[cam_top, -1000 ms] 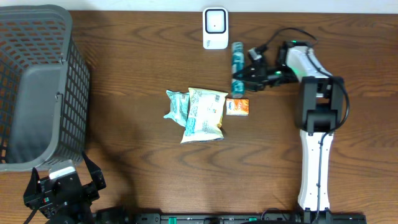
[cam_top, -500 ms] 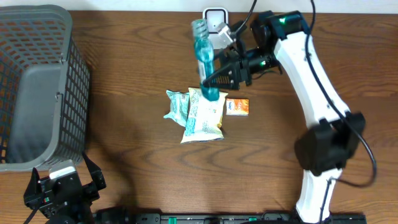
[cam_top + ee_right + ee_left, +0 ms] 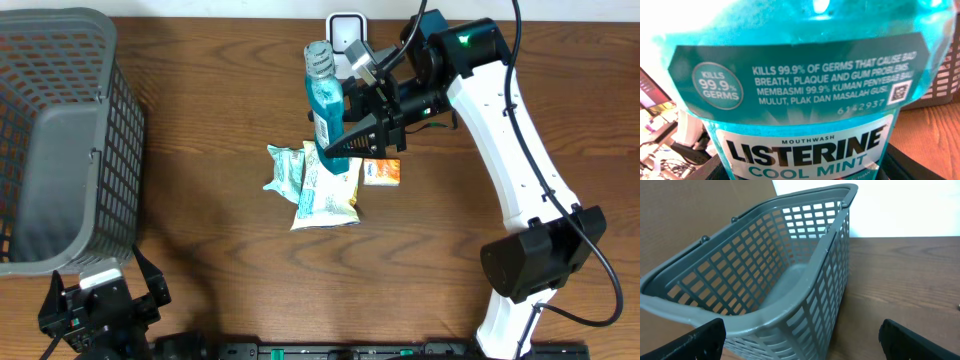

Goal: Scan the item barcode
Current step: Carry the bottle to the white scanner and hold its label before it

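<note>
A teal Listerine mouthwash bottle [image 3: 325, 95] hangs in the air above the table's middle, with my right gripper [image 3: 357, 133] shut on its lower body. In the right wrist view the bottle [image 3: 800, 90] fills the frame, label facing the camera, and the dark fingers [image 3: 907, 167] show at both bottom corners. The white scanner [image 3: 347, 24] stands at the back edge, just right of the bottle's cap and partly hidden. My left gripper [image 3: 100, 300] rests open at the front left, beside the basket, with nothing between its fingers [image 3: 700, 340].
A grey plastic basket [image 3: 60, 140] fills the left side and looms in the left wrist view as the basket [image 3: 765, 280]. Under the lifted bottle lie a snack bag [image 3: 328, 185], a teal packet [image 3: 283, 167] and a small orange box [image 3: 382, 172].
The right arm has picked the bottle up from the table beside the scanner, carried it left and raised it. The left arm has stayed still.
</note>
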Available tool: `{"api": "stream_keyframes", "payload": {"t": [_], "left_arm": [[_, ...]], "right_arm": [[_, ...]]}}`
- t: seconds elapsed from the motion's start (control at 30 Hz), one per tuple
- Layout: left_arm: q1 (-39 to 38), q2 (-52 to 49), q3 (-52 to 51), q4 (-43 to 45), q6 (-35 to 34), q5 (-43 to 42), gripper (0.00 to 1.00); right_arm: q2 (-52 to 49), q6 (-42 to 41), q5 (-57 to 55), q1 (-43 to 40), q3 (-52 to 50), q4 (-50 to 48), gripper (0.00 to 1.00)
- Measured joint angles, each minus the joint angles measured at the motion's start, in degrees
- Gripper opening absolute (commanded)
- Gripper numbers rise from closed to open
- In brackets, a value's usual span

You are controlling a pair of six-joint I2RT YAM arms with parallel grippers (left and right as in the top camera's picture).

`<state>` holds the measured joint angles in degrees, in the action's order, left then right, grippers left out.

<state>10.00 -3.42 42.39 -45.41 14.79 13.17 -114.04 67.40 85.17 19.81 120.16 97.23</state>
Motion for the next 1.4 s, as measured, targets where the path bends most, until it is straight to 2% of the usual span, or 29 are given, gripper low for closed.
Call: {"api": "stream_keyframes", "payload": {"t": [0.1,0.17,0.3,0.47,0.7,0.8,1.07,1.4], "left_arm": [[0.0,0.1,0.0,-0.7,0.0,0.0,0.98],[0.0,0.1,0.0,-0.7,0.0,0.0,0.98],[0.0,0.1,0.0,-0.7,0.0,0.0,0.98],[0.0,0.2,0.0,-0.7,0.0,0.0,0.98],[0.0,0.2,0.0,-0.8,0.0,0.0,0.98],[0.0,0.2,0.0,-0.8,0.0,0.0,0.98],[0.0,0.2,0.0,-0.8,0.0,0.0,0.98],[0.0,0.2,0.0,-0.8,0.0,0.0,0.98]], "right_arm": [[0.0,-0.9,-0.2,-0.2,0.0,0.0,0.11],[0.0,-1.3,-2.0,-0.5,0.0,-0.5,0.05],[0.0,-4.8,-11.8,-1.9,0.0,-5.8,0.02],[0.0,-17.9,-31.3,-2.6,-0.2,-16.3,0.06],[0.0,-40.3,-59.8,-2.6,-1.1,-34.9,0.12],[-0.3,-45.6,-65.9,-2.6,-2.1,-39.7,0.13],[-7.0,-57.9,-76.6,-1.7,-2.6,-52.8,0.18],[-15.8,-66.3,-82.3,1.0,-3.7,-66.4,0.2]]}}
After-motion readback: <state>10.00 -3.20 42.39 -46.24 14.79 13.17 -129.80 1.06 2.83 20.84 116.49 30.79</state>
